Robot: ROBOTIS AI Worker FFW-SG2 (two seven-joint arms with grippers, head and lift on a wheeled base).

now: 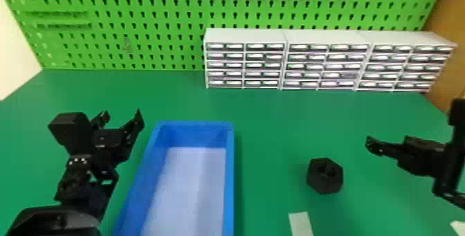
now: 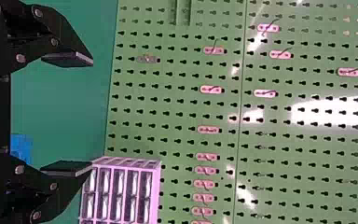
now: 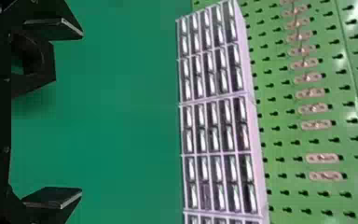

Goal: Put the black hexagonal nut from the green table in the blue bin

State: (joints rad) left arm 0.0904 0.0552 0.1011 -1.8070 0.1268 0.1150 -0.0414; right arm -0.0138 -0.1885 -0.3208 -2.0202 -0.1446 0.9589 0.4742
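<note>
So the black hexagonal nut [image 1: 324,176] was sitting loose on the green table [image 1: 270,114], nobody's fingers on it, to the right of the blue bin [image 1: 229,183] with a bit of bare green between them. Nearest to it was the right gripper [image 3: 80,112], its two fingers spread wide with nothing pinched. In the right wrist view the nut showed up past one of those fingers, well off the middle of the gap, so I'd say this was the approach step, with the pick not made. My guess at the next move: bring the right arm across toward the nut, get it centred between the fingers, then go down and close on the sides. Closing from that spot would probably have caught air, or knocked the thing with a fingertip. After that, just a lift and a carry left over the bin wall. The bin itself looked empty, so plenty of landing room. Over on the bin's far side was the left gripper [image 2: 92,112], also spread and holding nothing, and this looked like a right-arm job to me.
</note>
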